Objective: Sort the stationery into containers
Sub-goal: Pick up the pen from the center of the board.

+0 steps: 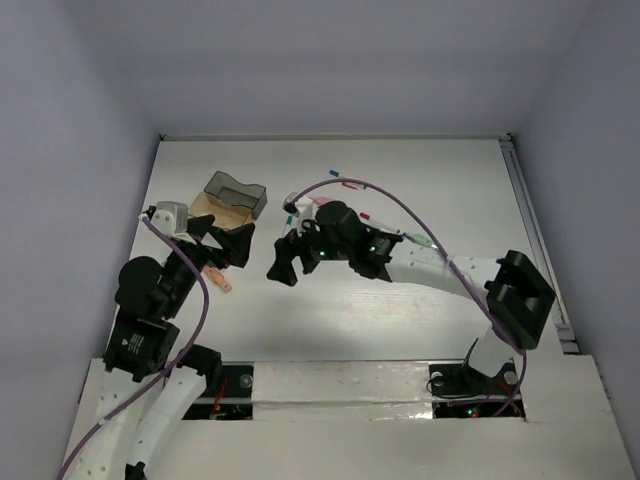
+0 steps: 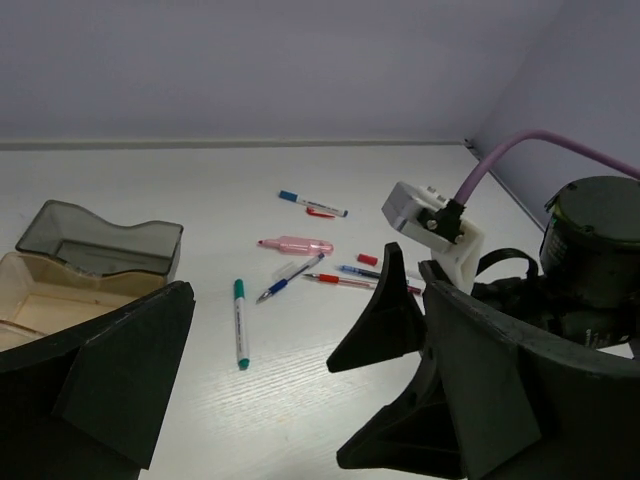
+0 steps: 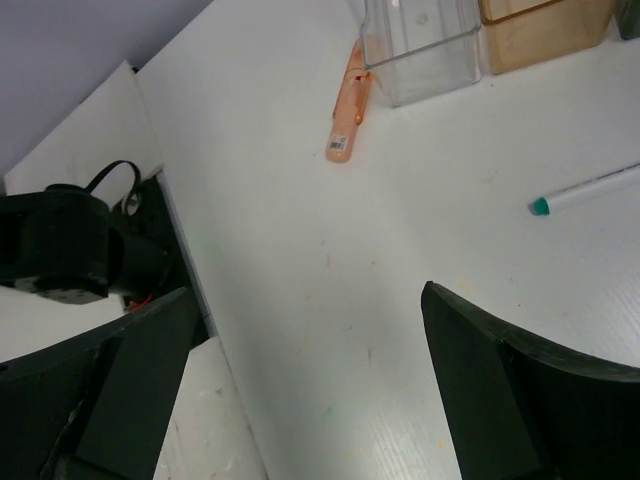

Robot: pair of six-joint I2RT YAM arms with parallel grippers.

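Observation:
Several pens lie loose on the white table: a teal-capped pen, a blue pen, a red pen, a pink highlighter and a blue-capped marker. An orange marker lies beside a clear container. The smoky grey container and a tan one stand at the left. My left gripper hovers open beside these trays, holding nothing. Facing it, my right gripper is open over bare table, nothing between its fingers. From above, the left gripper and right gripper stand close together.
A purple cable arcs over the right arm above the pens. The right arm's camera housing and fingers fill the right of the left wrist view. The left arm's base sits at the table's near edge. A rail runs along the right side.

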